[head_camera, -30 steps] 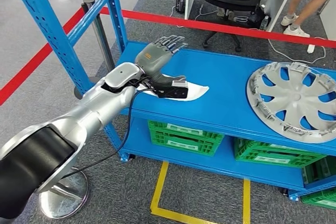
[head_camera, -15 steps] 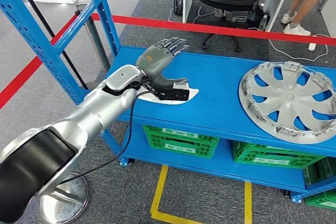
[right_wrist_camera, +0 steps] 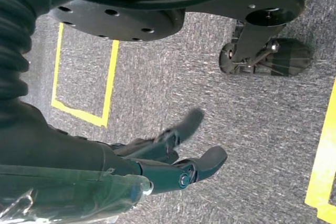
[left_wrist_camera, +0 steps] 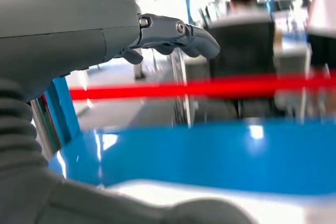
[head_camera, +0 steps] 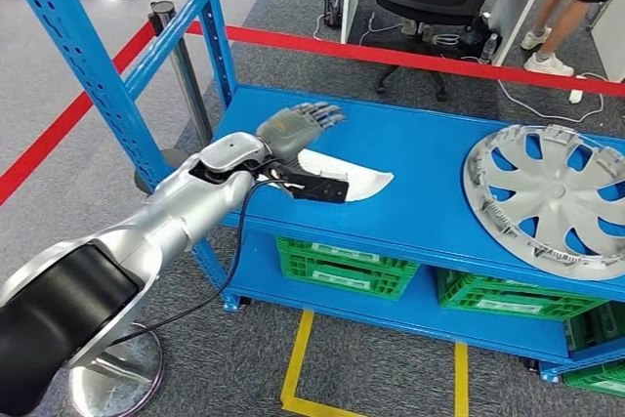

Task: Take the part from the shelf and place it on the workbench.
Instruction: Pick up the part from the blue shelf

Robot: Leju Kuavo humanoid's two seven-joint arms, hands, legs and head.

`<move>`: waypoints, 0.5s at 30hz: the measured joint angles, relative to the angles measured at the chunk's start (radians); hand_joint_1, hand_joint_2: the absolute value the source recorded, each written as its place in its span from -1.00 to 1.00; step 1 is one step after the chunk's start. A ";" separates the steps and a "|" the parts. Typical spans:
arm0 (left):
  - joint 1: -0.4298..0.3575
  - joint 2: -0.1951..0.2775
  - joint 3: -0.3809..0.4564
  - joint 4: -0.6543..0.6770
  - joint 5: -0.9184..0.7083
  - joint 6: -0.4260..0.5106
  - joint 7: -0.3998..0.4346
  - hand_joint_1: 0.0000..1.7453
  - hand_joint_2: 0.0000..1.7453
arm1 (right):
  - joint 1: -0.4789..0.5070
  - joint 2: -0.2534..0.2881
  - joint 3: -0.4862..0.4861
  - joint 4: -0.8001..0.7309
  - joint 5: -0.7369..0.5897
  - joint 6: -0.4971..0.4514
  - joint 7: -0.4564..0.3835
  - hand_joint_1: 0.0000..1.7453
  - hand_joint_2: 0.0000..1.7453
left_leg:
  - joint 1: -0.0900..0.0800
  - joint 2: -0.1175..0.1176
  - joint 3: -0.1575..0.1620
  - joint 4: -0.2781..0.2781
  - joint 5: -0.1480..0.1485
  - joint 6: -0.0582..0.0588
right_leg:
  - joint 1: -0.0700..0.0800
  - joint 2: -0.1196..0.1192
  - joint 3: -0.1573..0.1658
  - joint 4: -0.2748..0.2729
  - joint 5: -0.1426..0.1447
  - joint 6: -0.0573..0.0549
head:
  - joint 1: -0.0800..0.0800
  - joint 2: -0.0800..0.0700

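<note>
With the left hand (head_camera: 293, 128) spread flat and holding nothing just above the white part (head_camera: 353, 179) on the blue shelf (head_camera: 420, 153), lower it squarely before curling fingers, lest the part slide away

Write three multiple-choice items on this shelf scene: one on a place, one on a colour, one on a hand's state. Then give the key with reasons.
1. Where does the silver wheel cover lie?
A. on the top blue shelf board
B. in a green crate
C. on the floor

2. What colour are the crates on the lower shelf board?
A. red
B. green
C. grey

3. How is the left hand?
A. gripping the wheel cover
B. closed in a fist
C. open, fingers stretched out, above the white part

Key: 1 A, the cover rests flat on the top board at its right end. 2 B, both crates under the board are green. 3 C, the fingers are spread and nothing is held.
</note>
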 joint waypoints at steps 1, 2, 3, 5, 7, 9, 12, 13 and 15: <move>0.000 0.001 -0.006 0.002 -0.004 -0.025 -0.003 -1.00 1.00 | 0.000 0.000 0.000 0.000 0.001 0.002 0.000 -1.00 1.00 | 0.000 0.000 0.000 0.000 0.000 0.002 | 0.000 0.000 0.001 -0.003 0.002 0.005 | 0.000 0.000; 0.000 0.002 -0.013 0.004 -0.008 -0.042 -0.008 -1.00 1.00 | 0.000 0.000 0.000 0.000 0.001 0.004 0.000 -1.00 1.00 | -0.001 0.000 -0.001 0.000 0.000 0.003 | -0.001 0.000 0.002 -0.006 0.003 0.011 | 0.000 0.000; 0.000 0.004 -0.018 0.006 -0.010 -0.054 -0.013 -1.00 1.00 | 0.000 0.000 0.000 0.000 0.003 0.004 -0.001 -1.00 1.00 | -0.001 0.000 -0.001 0.000 0.000 0.005 | -0.001 0.000 0.003 -0.008 0.004 0.015 | 0.000 0.000; 0.000 0.008 -0.029 0.010 -0.013 -0.067 -0.026 -1.00 1.00 | 0.000 0.000 0.000 0.000 0.006 0.006 -0.002 -1.00 1.00 | -0.001 0.000 -0.001 0.000 -0.001 0.005 | -0.001 0.001 0.003 -0.010 0.005 0.020 | 0.000 0.000; 0.001 0.014 -0.036 0.013 -0.013 -0.075 -0.037 -1.00 1.00 | 0.000 0.000 0.000 0.000 0.008 0.007 -0.003 -1.00 1.00 | -0.001 0.000 -0.001 0.000 -0.001 0.005 | -0.001 0.001 0.003 -0.010 0.005 0.023 | -0.001 0.000; 0.001 0.022 -0.042 0.016 -0.013 -0.080 -0.043 -1.00 1.00 | 0.000 0.000 0.000 0.000 0.010 0.008 -0.005 -1.00 1.00 | -0.001 0.000 0.000 0.000 0.000 0.005 | -0.001 0.001 0.003 -0.010 0.005 0.024 | -0.001 0.000; 0.001 0.032 -0.052 0.020 -0.013 -0.081 -0.046 -1.00 1.00 | 0.000 0.000 0.000 0.000 0.012 0.008 -0.006 -1.00 1.00 | 0.000 0.000 0.000 -0.001 0.001 0.005 | 0.000 0.001 0.002 -0.008 0.005 0.024 | -0.001 0.000; 0.001 0.035 -0.054 0.021 -0.013 -0.081 -0.047 -1.00 1.00 | -0.001 0.000 0.000 0.000 0.013 0.008 -0.006 -1.00 1.00 | 0.000 0.000 0.000 -0.001 0.001 0.004 | 0.001 0.001 0.001 -0.008 0.005 0.024 | -0.001 0.000; 0.001 0.040 -0.058 0.023 -0.013 -0.083 -0.047 -1.00 1.00 | -0.001 0.000 0.000 0.000 0.015 0.008 -0.006 -1.00 1.00 | 0.001 0.000 0.000 -0.002 0.003 0.003 | 0.001 0.001 0.001 -0.007 0.005 0.024 | -0.001 0.000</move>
